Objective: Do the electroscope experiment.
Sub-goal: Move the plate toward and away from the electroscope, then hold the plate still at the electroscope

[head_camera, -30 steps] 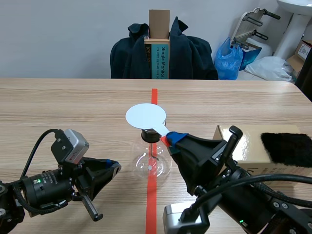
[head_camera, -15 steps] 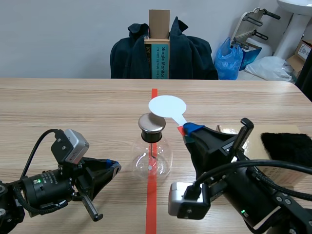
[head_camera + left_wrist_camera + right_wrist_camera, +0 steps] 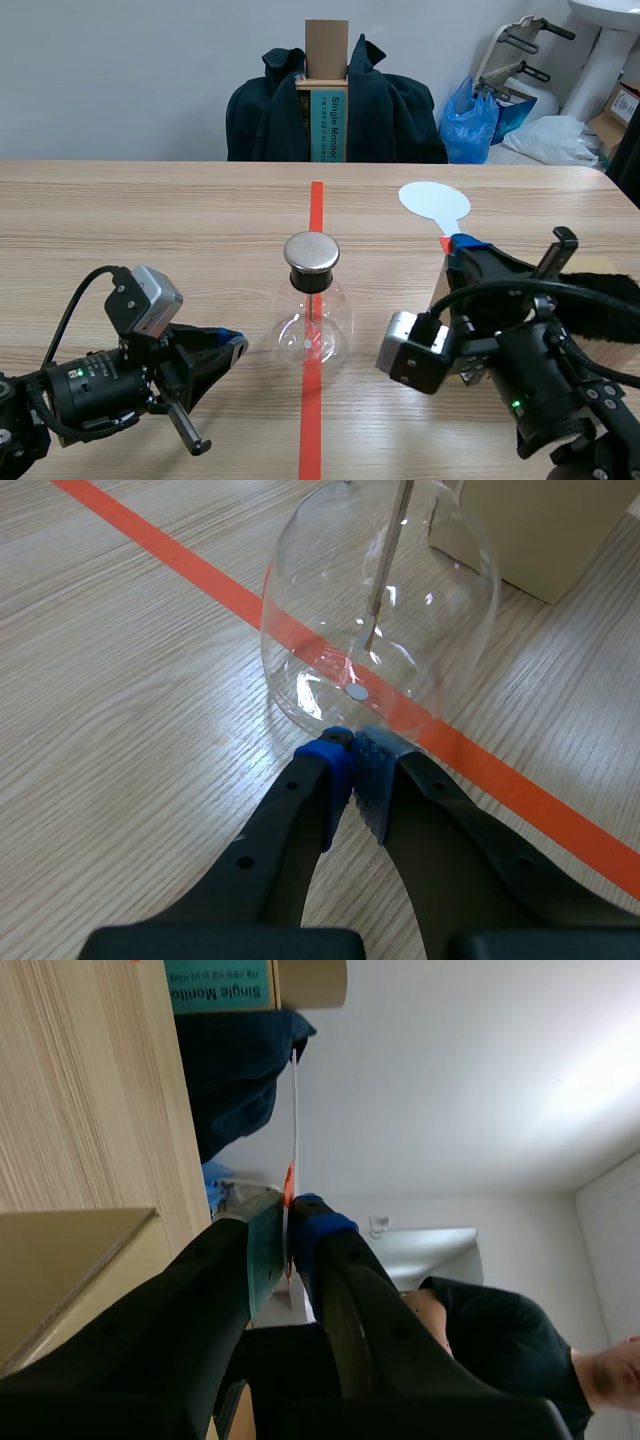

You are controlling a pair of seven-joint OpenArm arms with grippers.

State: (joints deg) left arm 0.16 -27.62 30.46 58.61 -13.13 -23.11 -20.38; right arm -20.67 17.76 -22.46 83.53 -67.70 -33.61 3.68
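While the right gripper pinches the white paddle by its handle, the flask stands on the red line, apart from the disc.
Left gripper closed on nothing, just beside the glass. Risk: a low sweep clips the metal cap and tips the flask. Cardboard box crowds the right arm; open table beyond.

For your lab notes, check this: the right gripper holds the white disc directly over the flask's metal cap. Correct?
No. The scene view shows the right gripper holding the white disc off to one side of the flask's metal cap.
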